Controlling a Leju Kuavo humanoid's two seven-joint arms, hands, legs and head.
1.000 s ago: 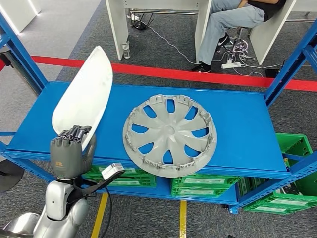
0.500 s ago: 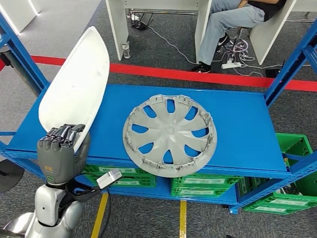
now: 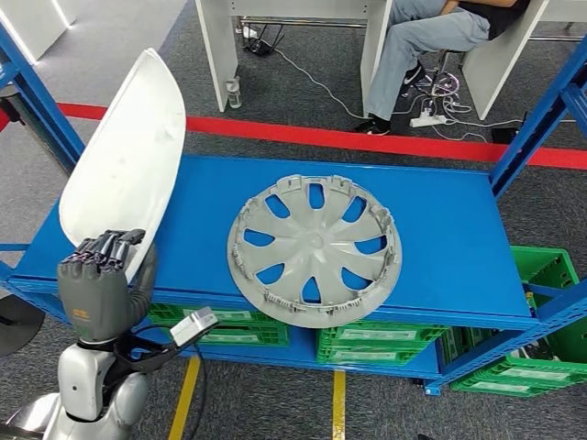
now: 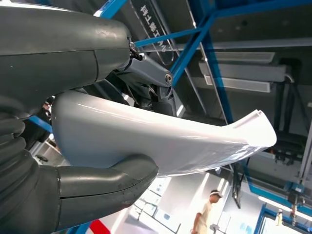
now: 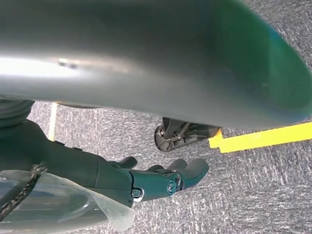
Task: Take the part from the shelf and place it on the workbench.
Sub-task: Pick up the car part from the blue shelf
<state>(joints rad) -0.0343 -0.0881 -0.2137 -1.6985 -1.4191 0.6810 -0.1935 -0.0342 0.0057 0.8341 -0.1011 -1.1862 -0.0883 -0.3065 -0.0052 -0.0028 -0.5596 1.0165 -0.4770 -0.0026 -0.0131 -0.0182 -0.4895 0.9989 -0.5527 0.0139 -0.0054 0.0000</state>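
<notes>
At shelf's left end, left robot hand grips white curved part, raised above blue shelf; fingers visible in front of it. Right robot hand hangs over floor, fingers loosely curled, holding nothing.

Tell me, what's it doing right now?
Left hand grips white curved panel, lifted above blue shelf. Right hand hangs empty over floor. Grey hubcap lies beside, apart.

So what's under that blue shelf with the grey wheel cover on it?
Below the blue shelf sit green crates on a lower level, with another green crate at the right. The shelf board hides most of them, so their contents cannot be seen.
</notes>
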